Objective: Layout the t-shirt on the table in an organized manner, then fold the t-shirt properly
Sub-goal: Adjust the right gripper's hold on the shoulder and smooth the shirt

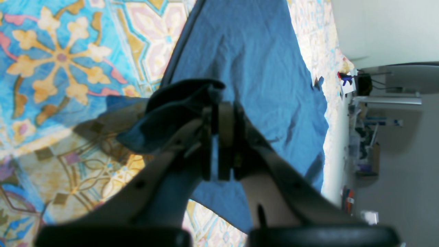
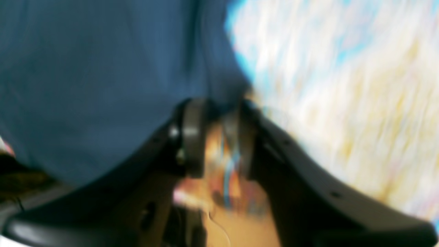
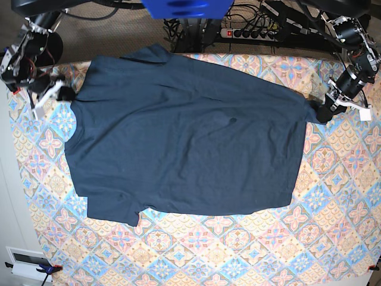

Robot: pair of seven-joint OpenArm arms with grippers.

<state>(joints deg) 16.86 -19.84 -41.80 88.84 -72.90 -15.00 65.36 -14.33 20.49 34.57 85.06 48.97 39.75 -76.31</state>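
Two arms at opposite ends of navy t-shirt [image 3: 178, 137], spread nearly flat across patterned bench [image 3: 333, 196]. My left fingers [image 1: 219, 113] pressed together, pinching bunched shirt edge. My right fingers [image 2: 214, 137] blurred at cloth edge, gap showing between them; grip, cannot tell. Judgement: keep left pinch low, tug outward gently, smooth wrinkles before folding.

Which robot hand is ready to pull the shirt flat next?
The left hand: it is shut on a corner of the t-shirt. The right hand shows a gap between its fingers, with no cloth in it.
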